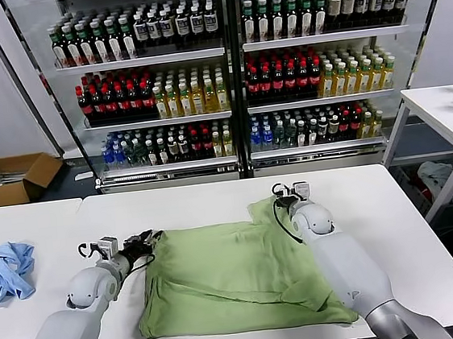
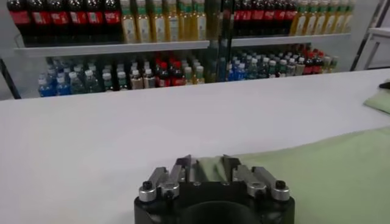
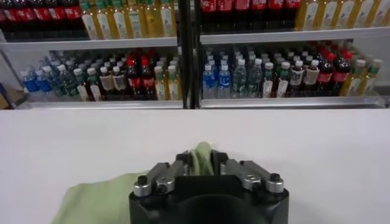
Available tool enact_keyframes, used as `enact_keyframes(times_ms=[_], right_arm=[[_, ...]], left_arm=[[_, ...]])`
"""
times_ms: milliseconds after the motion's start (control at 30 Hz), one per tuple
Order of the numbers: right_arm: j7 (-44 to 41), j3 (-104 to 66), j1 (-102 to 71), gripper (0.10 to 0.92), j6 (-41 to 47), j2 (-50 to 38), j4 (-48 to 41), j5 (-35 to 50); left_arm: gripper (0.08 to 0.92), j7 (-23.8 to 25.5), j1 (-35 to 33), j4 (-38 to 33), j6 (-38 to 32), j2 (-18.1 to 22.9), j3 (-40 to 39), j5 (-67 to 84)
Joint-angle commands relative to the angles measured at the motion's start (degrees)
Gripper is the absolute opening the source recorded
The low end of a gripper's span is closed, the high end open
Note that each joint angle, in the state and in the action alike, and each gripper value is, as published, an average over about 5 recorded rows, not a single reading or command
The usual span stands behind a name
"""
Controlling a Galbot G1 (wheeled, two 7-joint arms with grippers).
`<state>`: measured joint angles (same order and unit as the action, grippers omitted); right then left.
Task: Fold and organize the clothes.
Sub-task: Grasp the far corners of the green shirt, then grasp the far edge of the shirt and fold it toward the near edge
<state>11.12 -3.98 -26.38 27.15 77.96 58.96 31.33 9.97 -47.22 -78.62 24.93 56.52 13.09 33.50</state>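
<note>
The light green polo shirt (image 1: 237,273) lies spread and partly folded on the white table (image 1: 394,225); its collar, buttons and logo are hidden. My left gripper (image 1: 149,240) is at the shirt's far left corner, closing on a pinch of the green cloth (image 2: 207,167). My right gripper (image 1: 282,197) is at the shirt's far right corner, closing on a raised bunch of the cloth (image 3: 200,156). Both are closing on their corners just above the table.
A crumpled blue garment (image 1: 4,270) lies on the neighbouring table at the left. A glass-door drinks cooler (image 1: 232,72) full of bottles stands behind the table. Another white table (image 1: 448,114) stands at the right, a cardboard box (image 1: 12,177) on the floor at the left.
</note>
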Motion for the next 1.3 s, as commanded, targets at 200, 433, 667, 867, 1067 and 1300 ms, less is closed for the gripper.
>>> enact_keyframes(times_ms=[200, 433, 667, 867, 1067, 1300], right_arm=[[0.0, -0.6, -1.7, 0.106, -1.7, -1.8, 5.9, 0.4], [2.5, -1.5, -7.9, 0.106, 1.7, -8.0, 23.2, 8.7], [4.7, -5.0, -16.7, 0.106, 4.8, -13.1, 38.9, 13.5], [5.7, -9.1, -26.7, 0.106, 5.8, -17.6, 51.3, 14.6], [5.9, -13.5, -36.5, 0.106, 5.8, -20.6, 59.0, 13.8], [5.2, -16.9, -43.1, 0.106, 5.6, -21.6, 62.5, 12.2]], left_arm=[[0.098, -0.1, -1.0, -1.2, -3.8, 0.5, 0.4, 2.0], [0.083, -3.4, -3.9, -7.4, -5.1, -1.2, 2.6, 7.1], [0.083, -4.5, -10.4, -14.4, -5.5, -2.8, 5.1, 7.8], [0.083, -5.1, -17.2, -20.1, -6.0, -3.6, 7.5, 7.7], [0.083, -5.1, -22.1, -23.6, -7.1, -3.5, 9.3, 7.0], [0.083, -4.7, -25.6, -24.2, -7.6, -3.5, 11.6, 6.6]])
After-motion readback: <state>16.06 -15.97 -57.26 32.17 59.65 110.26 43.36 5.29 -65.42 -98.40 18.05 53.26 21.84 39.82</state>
